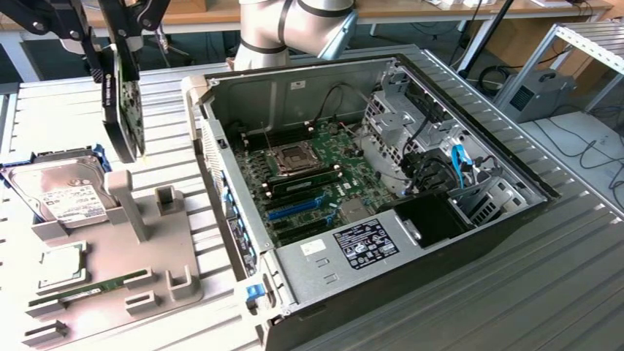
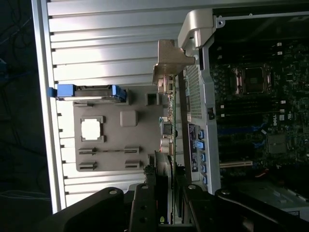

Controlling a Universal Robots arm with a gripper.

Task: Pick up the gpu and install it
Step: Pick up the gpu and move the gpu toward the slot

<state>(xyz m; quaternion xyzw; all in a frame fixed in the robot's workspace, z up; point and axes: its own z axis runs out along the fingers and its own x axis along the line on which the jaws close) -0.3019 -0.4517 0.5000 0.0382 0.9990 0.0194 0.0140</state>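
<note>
The gpu, a thin black card, hangs upright in the air at the exterior view's upper left. My gripper is shut on its top edge. It is above the table between the grey holder and the open computer case. In the wrist view the gpu is edge-on, its silver bracket at the far end, and my gripper clamps it from both sides. The motherboard lies exposed in the case, with blue slots near its front.
On the grey holder sit a silver hard drive in a blue frame, a processor chip and a green memory stick. The case's raised side wall stands between holder and motherboard. A drive cage and cables fill the case's far side.
</note>
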